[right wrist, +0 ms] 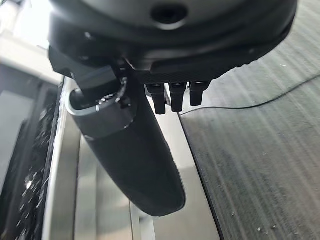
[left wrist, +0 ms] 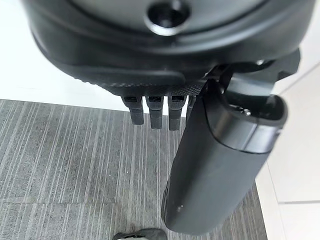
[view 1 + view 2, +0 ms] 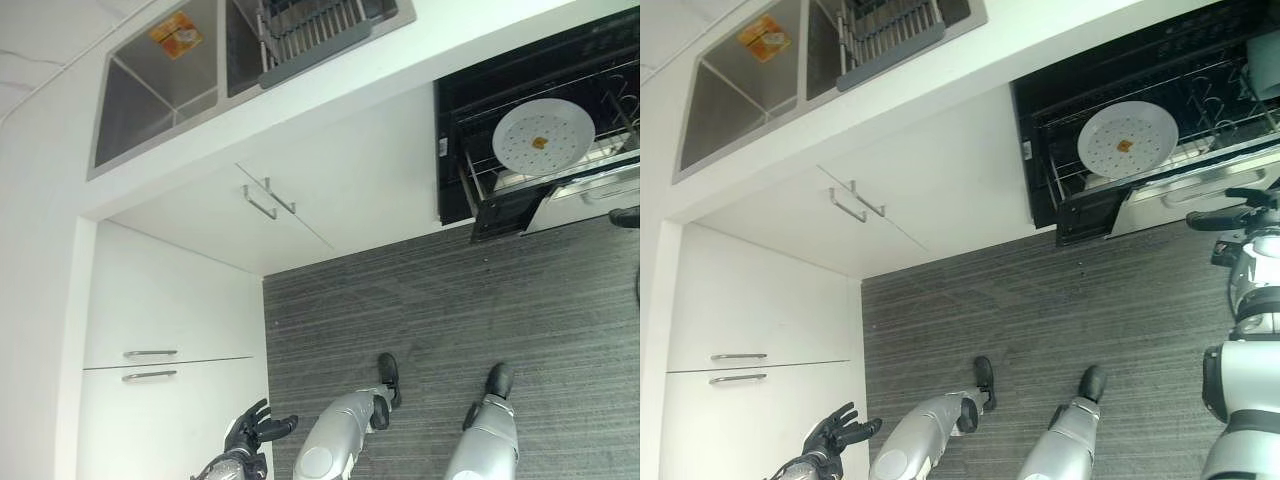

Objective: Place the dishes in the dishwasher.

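The left hand [image 3: 832,433] hangs low beside white cabinets [image 3: 170,300], fingers spread and empty; the right hand [image 3: 1230,215], empty with fingers seemingly straight, hovers by the open dishwasher [image 3: 1140,110]. A round white plate [image 3: 543,137] with an orange speck lies in its pulled-out rack, above grey striped carpet [image 3: 450,320].

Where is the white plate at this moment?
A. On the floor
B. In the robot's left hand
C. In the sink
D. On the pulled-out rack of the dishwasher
D: the white plate lies on the wire rack pulled out of the open dishwasher, while the left hand hangs open and holds nothing, and the right hand by the dishwasher door is open too.
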